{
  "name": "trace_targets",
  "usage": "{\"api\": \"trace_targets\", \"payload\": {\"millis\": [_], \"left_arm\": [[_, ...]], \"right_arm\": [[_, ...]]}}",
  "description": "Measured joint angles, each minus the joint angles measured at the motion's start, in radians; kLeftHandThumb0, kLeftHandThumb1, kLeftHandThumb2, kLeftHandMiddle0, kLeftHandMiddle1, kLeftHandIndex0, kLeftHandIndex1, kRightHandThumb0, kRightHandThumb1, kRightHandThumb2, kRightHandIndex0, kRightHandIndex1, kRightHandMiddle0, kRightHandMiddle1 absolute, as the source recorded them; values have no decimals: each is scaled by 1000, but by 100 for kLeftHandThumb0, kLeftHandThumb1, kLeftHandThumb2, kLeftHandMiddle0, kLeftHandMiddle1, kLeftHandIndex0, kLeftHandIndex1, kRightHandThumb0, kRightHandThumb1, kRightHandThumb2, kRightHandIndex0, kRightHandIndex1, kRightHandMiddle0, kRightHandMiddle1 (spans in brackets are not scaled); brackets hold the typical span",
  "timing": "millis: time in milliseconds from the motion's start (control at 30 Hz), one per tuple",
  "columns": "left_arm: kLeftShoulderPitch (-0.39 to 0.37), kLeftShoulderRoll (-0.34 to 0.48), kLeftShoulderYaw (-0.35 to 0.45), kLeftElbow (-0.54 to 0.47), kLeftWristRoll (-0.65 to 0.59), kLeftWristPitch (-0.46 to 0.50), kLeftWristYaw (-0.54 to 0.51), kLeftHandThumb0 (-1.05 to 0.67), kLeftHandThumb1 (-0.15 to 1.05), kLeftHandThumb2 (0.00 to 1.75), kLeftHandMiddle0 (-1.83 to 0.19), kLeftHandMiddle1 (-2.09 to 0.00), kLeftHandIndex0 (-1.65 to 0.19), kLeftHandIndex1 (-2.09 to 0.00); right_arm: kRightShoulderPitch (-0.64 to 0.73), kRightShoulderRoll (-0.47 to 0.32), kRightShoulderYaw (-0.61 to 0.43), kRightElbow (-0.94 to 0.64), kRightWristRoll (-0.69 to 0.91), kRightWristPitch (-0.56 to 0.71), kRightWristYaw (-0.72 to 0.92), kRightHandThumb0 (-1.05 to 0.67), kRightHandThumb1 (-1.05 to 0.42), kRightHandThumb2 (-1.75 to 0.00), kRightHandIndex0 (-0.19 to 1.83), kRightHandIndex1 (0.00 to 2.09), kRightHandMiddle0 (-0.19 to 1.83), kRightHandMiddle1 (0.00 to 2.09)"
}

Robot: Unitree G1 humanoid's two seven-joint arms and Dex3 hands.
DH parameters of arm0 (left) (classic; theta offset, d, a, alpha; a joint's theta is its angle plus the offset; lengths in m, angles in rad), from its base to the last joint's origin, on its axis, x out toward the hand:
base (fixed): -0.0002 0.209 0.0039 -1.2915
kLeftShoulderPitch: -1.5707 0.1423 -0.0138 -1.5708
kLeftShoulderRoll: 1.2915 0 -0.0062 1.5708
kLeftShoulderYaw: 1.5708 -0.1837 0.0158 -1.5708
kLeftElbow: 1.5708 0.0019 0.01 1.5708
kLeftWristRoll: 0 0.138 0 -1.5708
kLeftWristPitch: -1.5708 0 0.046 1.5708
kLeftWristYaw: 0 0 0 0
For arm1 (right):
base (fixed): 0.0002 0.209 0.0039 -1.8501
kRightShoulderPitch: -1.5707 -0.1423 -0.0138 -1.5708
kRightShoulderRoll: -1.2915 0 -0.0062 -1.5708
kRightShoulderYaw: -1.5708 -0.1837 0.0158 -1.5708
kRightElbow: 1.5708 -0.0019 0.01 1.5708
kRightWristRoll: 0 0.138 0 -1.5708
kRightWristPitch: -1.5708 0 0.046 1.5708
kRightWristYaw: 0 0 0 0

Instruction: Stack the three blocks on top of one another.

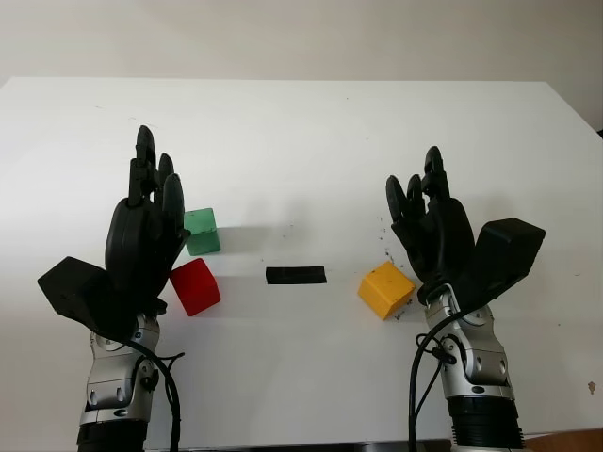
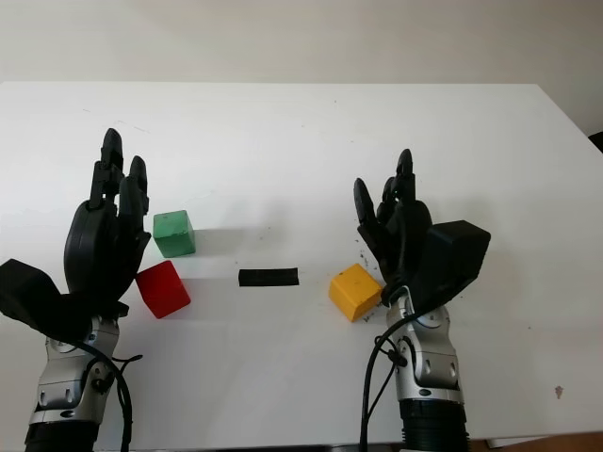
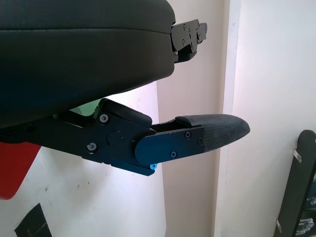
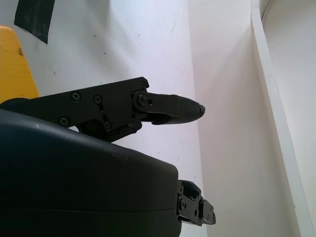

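Blocks lie separately on the flat white table (image 1: 311, 132), none stacked yet. Farthest left, the left hand (image 1: 143, 235) is raised above the table's left part with its black fingers extended upward and away from the robot; it is open and grips nothing. Just beside it on its inner side sits the small red cube block (image 1: 195, 285), resting on the table near the hand's palm, and the left wrist view catches a red edge of it (image 3: 15, 168) below the hand's shell. A little farther back stands the small green cube block (image 1: 202, 231), near the red one but apart from it, its corner close to the fingers of the left hand.

Toward the middle of the table lies a short strip of black tape (image 1: 296, 275), flat on the surface, between the red block and the block on the right.

Right of the tape sits the small yellow cube block (image 1: 385, 289), turned somewhat askew on the table. The right hand (image 1: 431, 226) is raised just beside it, on its outer side, fingers extended upward; it is open and carries nothing. The right wrist view shows the yellow block's face (image 4: 17, 69) close by the hand's shell.
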Motion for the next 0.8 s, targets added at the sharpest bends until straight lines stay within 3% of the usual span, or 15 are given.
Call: {"api": "trace_targets", "payload": {"millis": [533, 800], "left_arm": [[0, 3, 4, 0, 3, 1, 7, -72, 105, 56, 15, -6, 17, -6], [-25, 95, 33, -13, -9, -15, -64, -69, 105, 51, 8, -8, 15, -6]], "right_arm": [[-1, 0, 5, 1, -6, -1, -1, -37, -105, -41, -19, 0, -19, 1], [-1, 4, 6, 1, -4, 0, -9, -37, -105, -41, -19, 0, -19, 0]]}}
